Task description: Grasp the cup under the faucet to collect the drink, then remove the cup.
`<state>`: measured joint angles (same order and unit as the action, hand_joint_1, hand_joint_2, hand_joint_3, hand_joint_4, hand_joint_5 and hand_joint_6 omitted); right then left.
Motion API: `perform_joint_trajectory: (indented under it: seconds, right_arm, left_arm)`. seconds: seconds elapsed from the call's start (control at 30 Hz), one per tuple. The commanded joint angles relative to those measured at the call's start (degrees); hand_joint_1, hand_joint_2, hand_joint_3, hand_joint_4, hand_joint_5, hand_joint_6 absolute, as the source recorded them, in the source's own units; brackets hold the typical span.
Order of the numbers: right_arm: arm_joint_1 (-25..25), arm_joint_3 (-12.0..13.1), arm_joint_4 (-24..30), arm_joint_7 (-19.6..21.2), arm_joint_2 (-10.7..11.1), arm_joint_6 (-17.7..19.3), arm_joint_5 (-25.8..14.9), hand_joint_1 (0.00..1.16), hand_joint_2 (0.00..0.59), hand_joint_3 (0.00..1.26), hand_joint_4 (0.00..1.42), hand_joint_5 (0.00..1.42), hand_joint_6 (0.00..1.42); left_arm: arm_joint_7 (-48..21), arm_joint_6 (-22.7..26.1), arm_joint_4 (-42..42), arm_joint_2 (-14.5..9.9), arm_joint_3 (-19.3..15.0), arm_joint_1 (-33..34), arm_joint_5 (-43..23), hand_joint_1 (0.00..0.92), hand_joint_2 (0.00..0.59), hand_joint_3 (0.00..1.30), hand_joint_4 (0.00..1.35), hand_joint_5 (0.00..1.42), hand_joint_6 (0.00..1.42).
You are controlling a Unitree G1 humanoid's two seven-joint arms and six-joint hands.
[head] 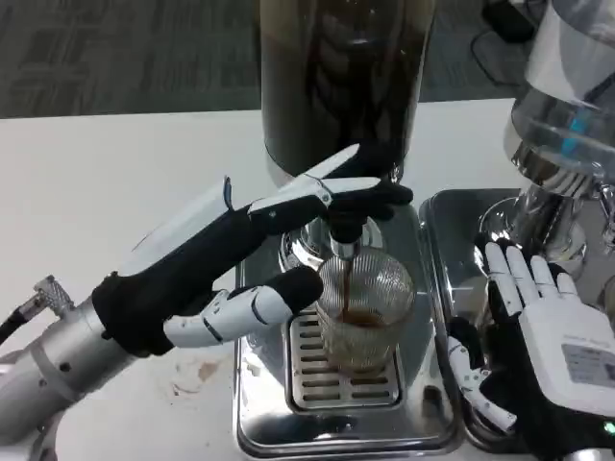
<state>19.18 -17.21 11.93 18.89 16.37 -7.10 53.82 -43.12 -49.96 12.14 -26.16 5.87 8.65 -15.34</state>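
Observation:
A ribbed clear cup (365, 312) stands on the slotted grate of the steel drip tray (264, 423), right under the faucet (344, 233) of the dark drink dispenser (341, 86). A brown stream runs into the cup, and dark drink fills its lower part. My left hand (216, 264) reaches in from the left. Its long fingers lie stretched over the black faucet lever (375, 197), and its thumb touches the cup's left side. My right hand (543, 336) hovers just right of the cup, fingers spread, holding nothing.
A second dispenser (567, 115) with a clear body and chrome base stands at the right on its own steel tray (452, 206), close behind my right hand. The white table (106, 182) stretches to the left. A small stain (197, 375) marks the table beside the tray.

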Motion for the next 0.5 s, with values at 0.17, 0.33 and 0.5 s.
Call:
perform_joint_trajectory:
  seconds: [0.17,0.33,0.5]
  right_arm:
    - [1.56,4.96,2.15,-5.34,-1.32,8.24,-19.02,0.35,0.486,0.00,0.00,0.00,0.01]
    - [1.52,4.85,1.35,-5.89,-0.19,12.27,-19.99,0.30,0.353,0.00,0.00,0.00,0.04]
    - [3.07,6.16,2.21,-6.77,-1.88,13.48,-24.42,0.24,0.295,0.00,0.00,0.00,0.06]
  left_arm:
    - [-1.20,-0.68,-0.35,-0.91,0.41,-1.30,1.47,0.000,0.267,0.23,0.01,0.28,0.22]
    - [-1.34,0.04,-0.82,-1.16,0.39,-1.63,1.23,0.000,0.259,0.24,0.01,0.28,0.22]
    - [-1.50,0.62,-1.51,-1.42,0.44,-2.19,0.72,0.000,0.259,0.24,0.01,0.27,0.22]
